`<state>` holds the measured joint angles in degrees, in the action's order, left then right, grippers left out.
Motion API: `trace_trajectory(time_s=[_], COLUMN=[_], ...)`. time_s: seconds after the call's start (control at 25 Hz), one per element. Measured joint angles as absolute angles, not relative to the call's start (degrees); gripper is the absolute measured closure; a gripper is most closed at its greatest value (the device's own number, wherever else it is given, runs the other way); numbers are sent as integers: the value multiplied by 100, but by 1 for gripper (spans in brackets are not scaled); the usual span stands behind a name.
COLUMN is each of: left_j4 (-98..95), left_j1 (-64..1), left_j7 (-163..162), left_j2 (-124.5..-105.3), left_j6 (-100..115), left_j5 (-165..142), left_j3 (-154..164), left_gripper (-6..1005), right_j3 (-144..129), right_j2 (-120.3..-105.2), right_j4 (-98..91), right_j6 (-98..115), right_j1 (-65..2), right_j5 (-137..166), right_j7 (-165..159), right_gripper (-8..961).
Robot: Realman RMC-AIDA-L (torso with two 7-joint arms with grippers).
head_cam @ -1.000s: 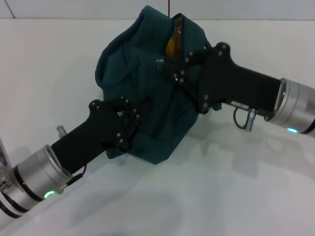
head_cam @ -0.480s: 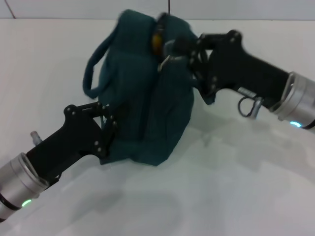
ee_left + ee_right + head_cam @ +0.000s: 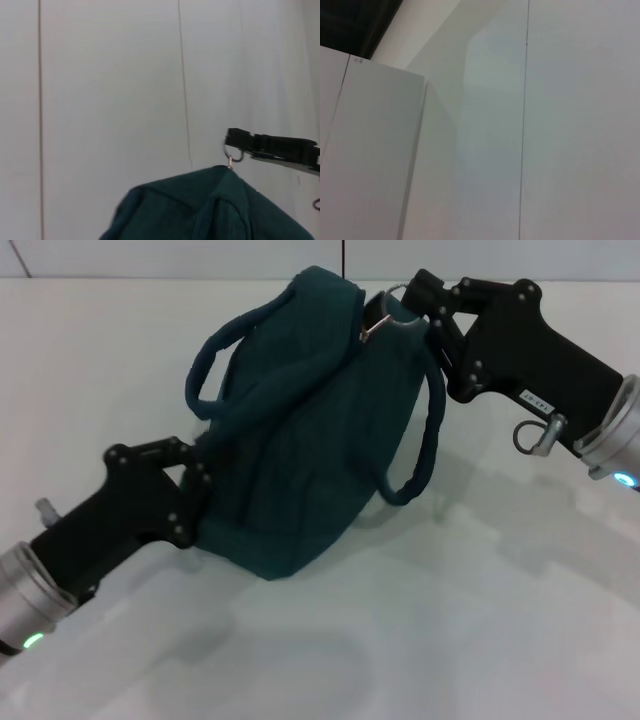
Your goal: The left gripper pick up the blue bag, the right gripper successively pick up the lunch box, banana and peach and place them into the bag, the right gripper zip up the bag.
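The blue bag (image 3: 300,430) stands in the middle of the white desk (image 3: 480,620), its top looking closed, with no lunch box, banana or peach visible. The left gripper (image 3: 195,502) is clenched on the fabric at the bag's near left lower corner. The right gripper (image 3: 415,298) is at the far right top corner, clamped on the metal ring pull (image 3: 392,302) of the zipper; the left wrist view shows the ring (image 3: 231,150) caught at its tip.

The bag is soft cloth that sags and folds, so it probably gives no resistance unless pinned. With its contents it should be moderately heavy. The 2 padded handles (image 3: 215,365) are the sturdiest holds for lifting. The small pull is likely slippery, so a straight tug along the zip line seems safest
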<state>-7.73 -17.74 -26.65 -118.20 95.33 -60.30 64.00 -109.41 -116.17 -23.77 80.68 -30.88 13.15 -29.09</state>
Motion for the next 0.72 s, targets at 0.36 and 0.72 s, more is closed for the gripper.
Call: trace_trajectory(time_s=[0.36,0.72], left_j4=[-774,-703], left_j1=[-1702,-1573], left_j7=[-2662,-1823], left_j2=[-11734,-11974], left_j6=[9364,9344], left_j5=[-5931,-5592], left_j3=[6153,6178], left_gripper=[929,915], right_j3=[-11030,-11073], right_j2=[-11617,-11618], right_j4=[-2243,-2236], right_j6=[8070,8026], right_j1=[-3071,-3102], right_j5=[1342,1313], right_j7=[-2953,-3088], right_gripper=[936,936])
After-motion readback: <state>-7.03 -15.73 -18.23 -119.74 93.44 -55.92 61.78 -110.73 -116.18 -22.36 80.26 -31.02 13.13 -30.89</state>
